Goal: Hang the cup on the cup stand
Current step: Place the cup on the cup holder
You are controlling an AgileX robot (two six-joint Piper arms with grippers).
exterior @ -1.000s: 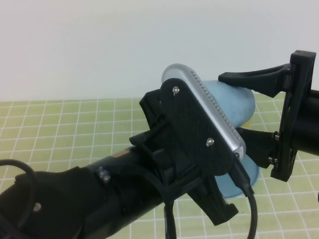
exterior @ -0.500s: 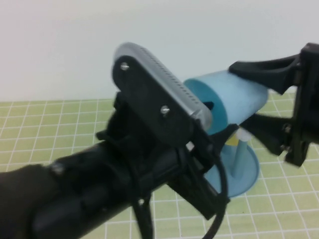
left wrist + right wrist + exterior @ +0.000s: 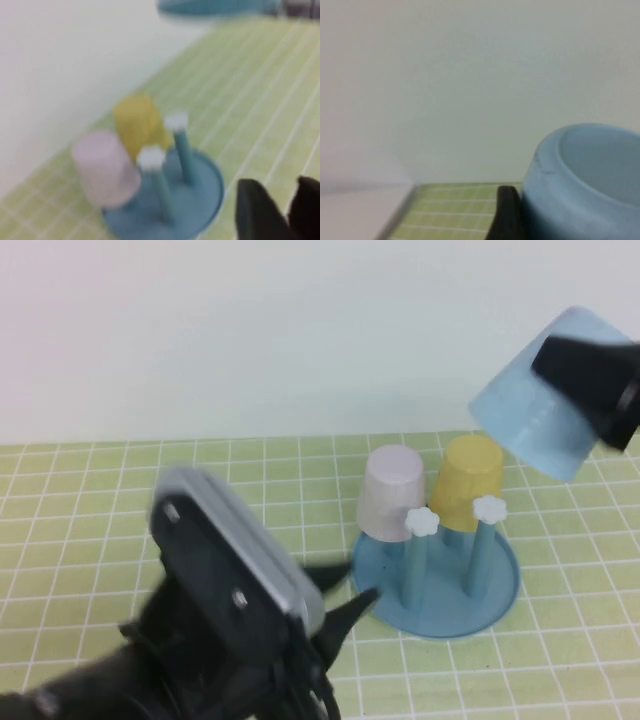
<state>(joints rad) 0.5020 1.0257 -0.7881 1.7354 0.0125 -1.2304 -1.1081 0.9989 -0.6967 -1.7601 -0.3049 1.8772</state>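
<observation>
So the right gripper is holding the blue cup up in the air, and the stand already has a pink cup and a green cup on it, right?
Nearly. The right gripper does hold the blue cup aloft, but the second cup on the stand is yellow, not green, beside the pink cup. The high view shows it.

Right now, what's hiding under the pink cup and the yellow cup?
The pink cup and yellow cup sit upside down on the cup stand. Blue pegs show below them; the peg tops are covered. Two bare pegs show white caps.

Our left gripper [image 3: 335,615] is matte black with tapered fingers, and a black plate with two silver screws carries a rounded silver camera housing behind it. Our right gripper [image 3: 590,380] is black too.
</observation>
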